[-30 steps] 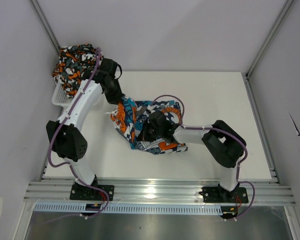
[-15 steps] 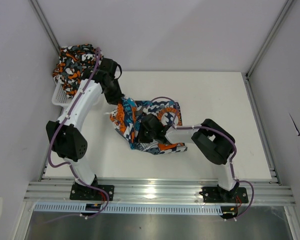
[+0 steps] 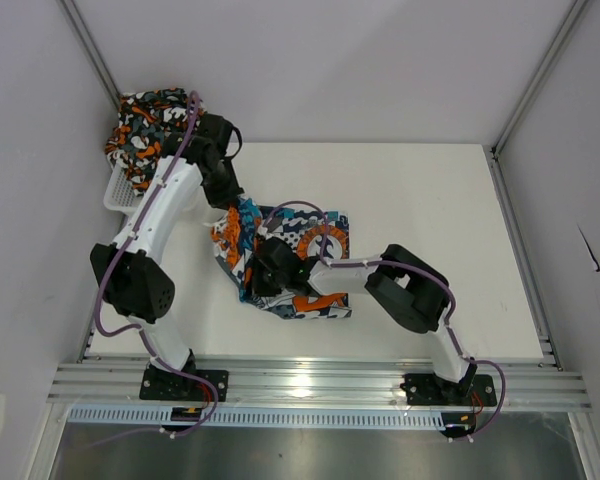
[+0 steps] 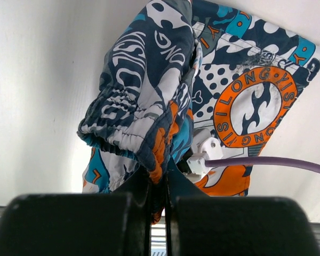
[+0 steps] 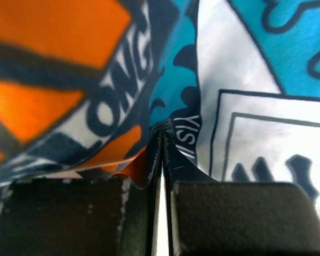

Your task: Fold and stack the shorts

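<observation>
Shorts of thin cloth in a teal-blue, orange and white patchwork print point(image 3: 302, 250) lie bunched on the white table point(image 3: 440, 230), a little left of the middle of the overhead view. Their right part lies flat, with a round orange ring of lettering facing up. Their left part is gathered into a raised fold.

My left gripper point(image 3: 227, 205) is clamped on the upper left corner of that fold. In the left wrist view the two dark fingers point(image 4: 144, 186) are pressed together on the puckered elastic waistband, and the cloth rises away from them in a thick roll. My right gripper point(image 3: 263, 272) reaches in from the right and sits over the lower left part of the same shorts. Its wrist view is filled with the print, and the jaws meet on a thin pleat of cloth with no gap showing. A purple cable point(image 4: 266, 161) crosses the right side of the left wrist view, just over the flat part.

The second pair, a blotchy orange, black, white and grey camouflage print point(image 3: 145, 125), is heaped in the upper left of the overhead view, resting in a white plastic mesh basket point(image 3: 118, 195). It is apart from the patchwork pair, with my left arm between them.
</observation>
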Robot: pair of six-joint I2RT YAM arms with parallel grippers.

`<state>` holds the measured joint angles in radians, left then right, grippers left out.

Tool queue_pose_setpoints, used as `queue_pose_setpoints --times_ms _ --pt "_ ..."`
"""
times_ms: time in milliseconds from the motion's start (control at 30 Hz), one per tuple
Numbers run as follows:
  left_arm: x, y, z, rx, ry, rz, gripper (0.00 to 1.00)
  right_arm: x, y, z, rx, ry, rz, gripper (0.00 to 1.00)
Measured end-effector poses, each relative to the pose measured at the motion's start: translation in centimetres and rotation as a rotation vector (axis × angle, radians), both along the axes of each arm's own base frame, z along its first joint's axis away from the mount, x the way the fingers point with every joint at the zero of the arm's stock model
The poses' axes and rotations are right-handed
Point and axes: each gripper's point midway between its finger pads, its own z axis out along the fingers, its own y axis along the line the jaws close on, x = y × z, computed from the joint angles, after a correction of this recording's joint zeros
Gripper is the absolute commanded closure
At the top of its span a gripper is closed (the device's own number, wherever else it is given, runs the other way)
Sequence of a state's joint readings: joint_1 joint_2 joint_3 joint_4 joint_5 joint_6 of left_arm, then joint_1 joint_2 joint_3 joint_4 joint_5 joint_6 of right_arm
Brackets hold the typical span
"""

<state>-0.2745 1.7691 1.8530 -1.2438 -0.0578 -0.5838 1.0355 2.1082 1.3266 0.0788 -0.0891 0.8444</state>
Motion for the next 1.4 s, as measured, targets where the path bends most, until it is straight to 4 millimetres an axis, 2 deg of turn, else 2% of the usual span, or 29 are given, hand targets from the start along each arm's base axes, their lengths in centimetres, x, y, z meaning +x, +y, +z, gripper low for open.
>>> queue_pose_setpoints --times_ms 67,167,233,367,467,600,700,767,867,967,1167,1333,1400 --pt "0.0 0.0 0.0 0.001 0.0 -0.001 1.0 -0.2 0.2 0.2 0.017 0.015 0.007 1.0" --pt "-0.1 0.0 0.2 0.0 -0.004 -0.002 1.0 0.2 0.4 0.9 0.064 0.029 0.007 0.94" --pt "-0.1 0.1 0.4 0.001 -0.01 -0.008 1.0 0.6 -0.2 1.5 0.088 0.036 -0.002 0.91" --pt "-0.3 0.2 1.1 0.001 -0.031 -0.007 1.0 1.4 -2.6 3.4 0.112 0.036 -0.036 0.87" --pt "-0.4 0.3 1.3 0.003 -0.039 -0.005 1.0 2.4 -4.5 6.0 0.139 0.008 -0.066 0.84" --pt "-0.5 0.4 1.1 0.011 -0.033 -0.003 1.0 4.3 -8.0 9.7 0.154 -0.058 -0.123 0.82" --pt "-0.6 0.2 1.0 0.013 -0.031 -0.009 1.0 5.6 -10.7 10.4 0.112 -0.092 -0.17 0.82" --pt "-0.7 -0.1 1.0 0.014 -0.033 -0.017 1.0 6.3 -12.9 9.8 0.057 -0.101 -0.207 0.81" --pt "-0.8 -0.6 1.0 0.017 -0.036 -0.029 1.0 6.9 -15.8 7.8 -0.037 -0.09 -0.246 0.82" --pt "-0.9 -0.9 1.0 0.02 -0.037 -0.037 1.0 6.6 -17.5 5.8 -0.105 -0.061 -0.249 0.82" --pt "-1.0 -1.1 1.0 0.029 -0.041 -0.033 1.0 6.1 -17.6 2.1 -0.154 -0.001 -0.22 0.84" --pt "-1.3 -2.2 0.3 0.041 -0.041 -0.043 1.0 5.3 -17.6 -0.9 -0.184 0.052 -0.202 0.85" --pt "-1.8 -3.2 -0.2 0.048 -0.032 -0.053 1.0 5.4 -17.1 -1.0 -0.166 0.049 -0.202 0.86"
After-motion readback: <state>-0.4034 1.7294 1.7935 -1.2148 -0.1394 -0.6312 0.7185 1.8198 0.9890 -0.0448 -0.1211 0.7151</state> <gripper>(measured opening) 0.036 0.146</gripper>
